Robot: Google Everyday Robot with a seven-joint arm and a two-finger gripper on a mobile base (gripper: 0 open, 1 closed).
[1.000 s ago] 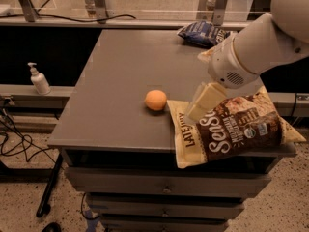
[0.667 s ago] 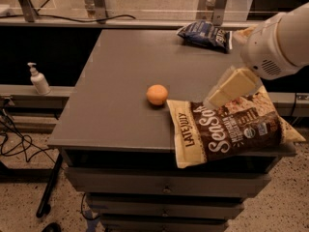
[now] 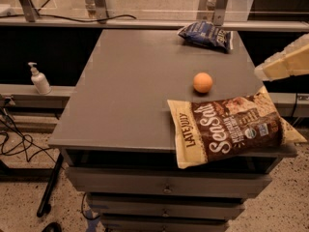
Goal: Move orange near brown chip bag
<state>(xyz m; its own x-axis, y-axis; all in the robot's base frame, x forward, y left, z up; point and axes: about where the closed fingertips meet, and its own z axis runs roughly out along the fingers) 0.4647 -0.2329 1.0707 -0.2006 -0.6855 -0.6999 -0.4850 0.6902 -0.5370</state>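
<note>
Checker: Nearest items?

Clerk: Item one, the drawers [image 3: 166, 190], stacked in the front of the grey table [image 3: 130, 81]. Item two, black cables [image 3: 14, 141], loose on the speckled floor at the left.

Checker: On the tabletop, front first?

Clerk: Item three, the brown chip bag [image 3: 231, 129]. It lies flat at the front right corner with the "Sea Salt" script face up. Its cream "LATE JULY" end points left, and its lower edge hangs over the table's front lip. Item four, the orange [image 3: 203, 82]. It sits on the bare top just beyond the bag's upper edge, near it but apart, with a narrow strip of table showing between them. Nothing holds it.

Checker: The arm?

Clerk: Item five, the gripper [image 3: 264, 70], pale cream. It enters from the right border, reaches leftward with a slight downward tilt, and hangs in the air off the table's right side. It is above the bag's far right corner, well apart from the orange and touching nothing. Only its tip is in view, the rest of the arm lies outside the picture. Whether it is spread or closed cannot be told.

Checker: Farther back?

Clerk: Item six, a white pump bottle [image 3: 39, 79], upright on the low ledge left of the table. Item seven, a dark blue chip bag [image 3: 205, 34], at the far right corner of the tabletop. Item eight, metal posts [image 3: 99, 1], standing behind a rail along the back.
</note>
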